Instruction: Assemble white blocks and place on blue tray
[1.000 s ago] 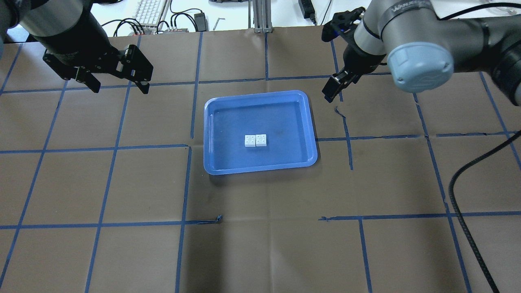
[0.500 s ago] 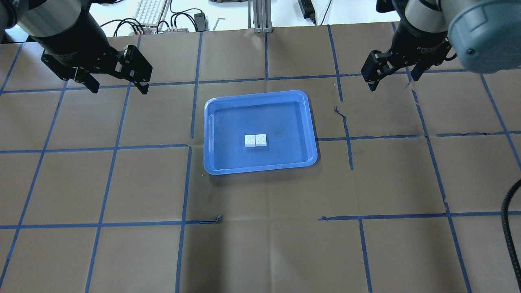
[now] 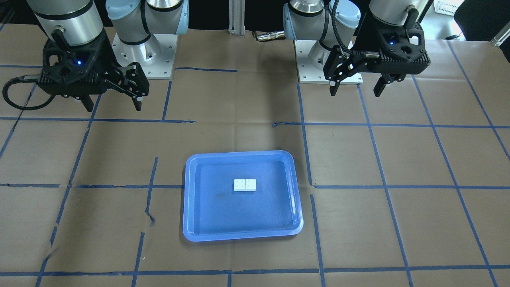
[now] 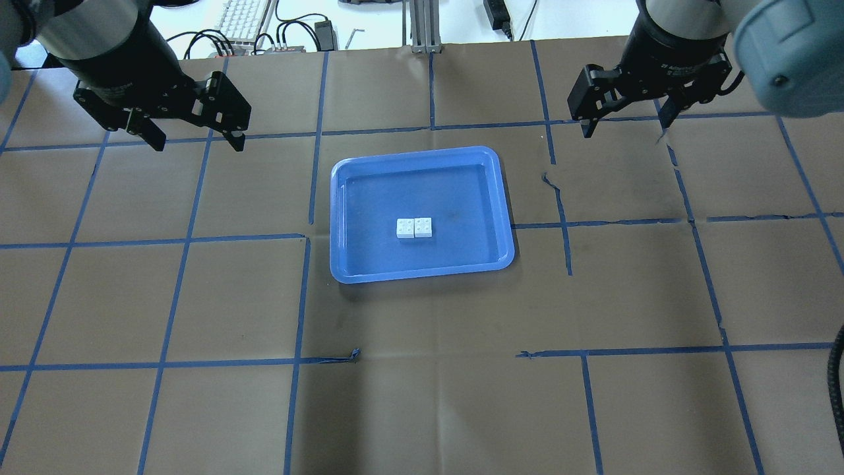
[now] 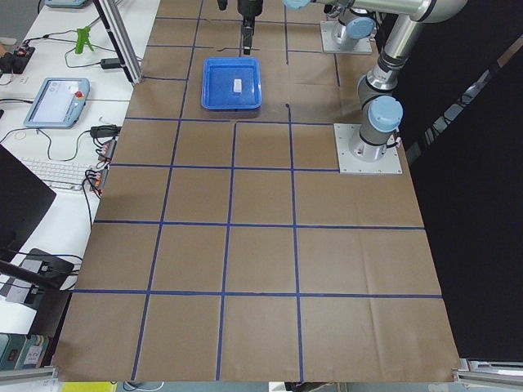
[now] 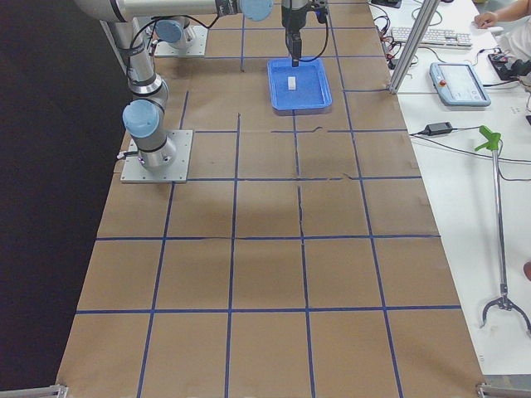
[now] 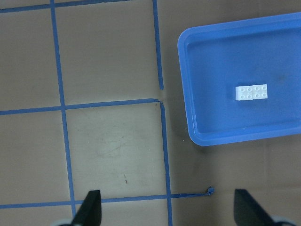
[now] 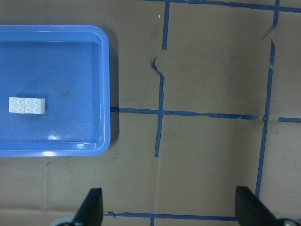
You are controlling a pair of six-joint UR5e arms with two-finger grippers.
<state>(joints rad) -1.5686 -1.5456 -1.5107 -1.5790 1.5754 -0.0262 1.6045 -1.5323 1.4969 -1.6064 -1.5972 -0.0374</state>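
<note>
Blocks first: the two white blocks (image 4: pixel 414 227) lie near the middle of the blue tray (image 4: pixel 422 151), on its glossy flat bottom and well apart from the raised rim on every side. They sit studs up, edge to edge and touching, so together they read as one short bar. Whether they are really locked to each other or only pushed side by side, I cannot tell from these views. The middle position seems sensible, because there the pair cannot lean on the rim or slide over it.

The tray itself rests flat on the table (image 4: pixel 422 396), which is covered with brown paper, and it sits across the blue tape lines (image 4: pixel 181 241) that mark the squares.

The left gripper (image 4: pixel 196 142) hangs above the paper well off the tray's left side. Its jaws are spread wide and nothing is between them. The right gripper (image 4: pixel 625 126) hangs in the same manner off the tray's right side, also spread and empty. Both wrist cameras look straight down and have the tray at the edge of their view, with only bare paper between the fingertips.

My judgement is that the placing step is done and the arms stand clear so that nothing can disturb the blocks.
</note>
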